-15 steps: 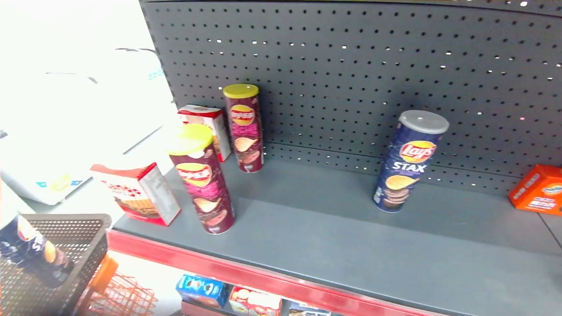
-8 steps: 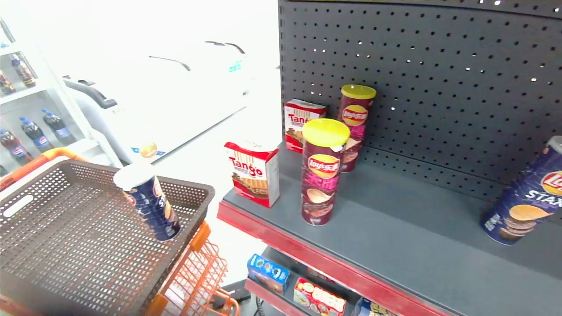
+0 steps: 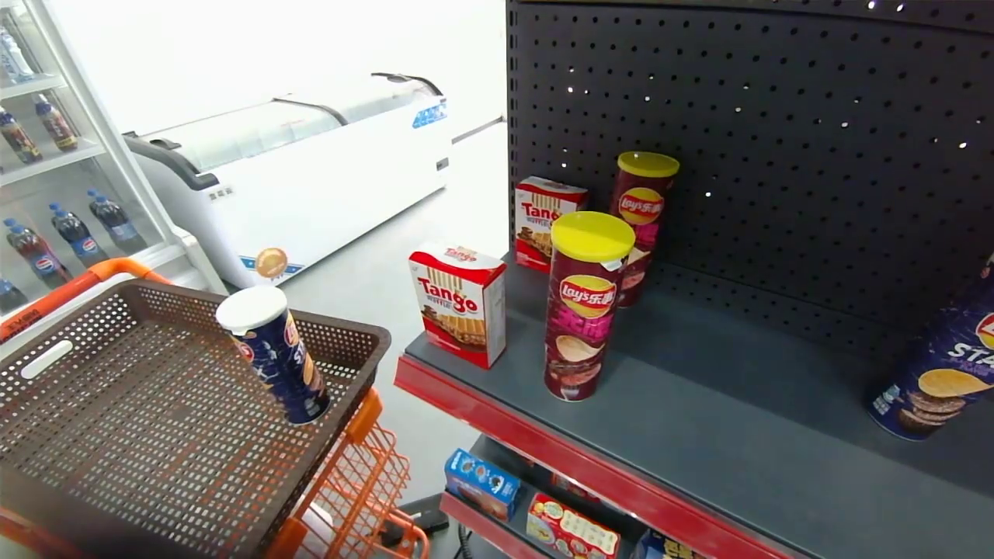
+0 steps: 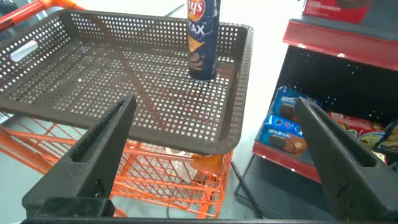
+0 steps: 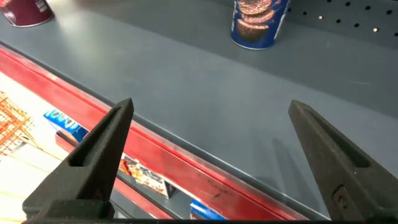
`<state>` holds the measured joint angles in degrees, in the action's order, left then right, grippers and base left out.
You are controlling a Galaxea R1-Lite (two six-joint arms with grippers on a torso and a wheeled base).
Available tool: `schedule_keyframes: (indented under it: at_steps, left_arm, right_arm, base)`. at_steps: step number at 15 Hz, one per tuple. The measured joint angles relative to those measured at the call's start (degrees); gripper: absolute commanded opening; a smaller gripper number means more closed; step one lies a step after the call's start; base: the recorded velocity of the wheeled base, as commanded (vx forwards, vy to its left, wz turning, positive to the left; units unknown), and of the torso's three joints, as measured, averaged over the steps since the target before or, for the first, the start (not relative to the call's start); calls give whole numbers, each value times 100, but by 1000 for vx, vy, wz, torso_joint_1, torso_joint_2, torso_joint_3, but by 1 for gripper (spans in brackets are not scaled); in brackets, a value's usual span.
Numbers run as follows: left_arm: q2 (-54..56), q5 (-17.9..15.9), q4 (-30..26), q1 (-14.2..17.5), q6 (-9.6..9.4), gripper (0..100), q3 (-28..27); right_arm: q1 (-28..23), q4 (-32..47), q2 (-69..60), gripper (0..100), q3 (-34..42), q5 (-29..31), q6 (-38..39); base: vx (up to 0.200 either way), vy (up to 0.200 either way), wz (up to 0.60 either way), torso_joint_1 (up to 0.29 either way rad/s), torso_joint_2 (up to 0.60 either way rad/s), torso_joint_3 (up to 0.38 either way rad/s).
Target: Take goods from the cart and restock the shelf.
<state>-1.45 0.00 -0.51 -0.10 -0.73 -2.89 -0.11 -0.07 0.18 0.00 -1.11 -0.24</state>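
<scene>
A grey shelf [image 3: 699,435] with a red front edge and a perforated back panel is taken as the landmark. Off its left end, and lower than its board, a brown mesh basket [image 3: 116,435] is carried on an orange cart [image 3: 365,497]. A blue can [image 3: 273,353] with a white lid is stood upright in the basket, close to the basket wall that faces the shelf. At the shelf's left end two wafer boxes are stood, one at the front corner [image 3: 460,304] and one at the back [image 3: 543,221] by the panel. Just inward of them two maroon cans with yellow lids are placed, the front one [image 3: 584,307] near the shelf's edge and the rear one [image 3: 641,225] against the panel. A second blue can [image 3: 943,365] is seen far along the shelf to the right, near the panel. The left gripper [image 4: 213,101] is held beside the shelf's left end, above the basket's near rim, with its jaws spread wide and nothing between them. The right gripper [image 5: 210,104] is held over the shelf's front edge, likewise spread wide and empty. Snack packets [image 3: 481,485] are laid on the tier under the shelf.
</scene>
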Motion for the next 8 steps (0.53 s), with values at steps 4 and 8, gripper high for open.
schedule_keyframes:
  at_steps: [4, 8]
  left_arm:
    - [-1279, 139, -11, -1, -2, 100, -745]
    - [-3112, 43, 251, 336, 11, 100, -1403]
  right_arm:
    - [0, 0, 0, 100, 0, 0, 2]
    - [4, 0, 0, 100, 0, -1, 2]
  base:
    - [0, 0, 0, 0, 0, 0]
    - [0, 0, 0, 0, 0, 0]
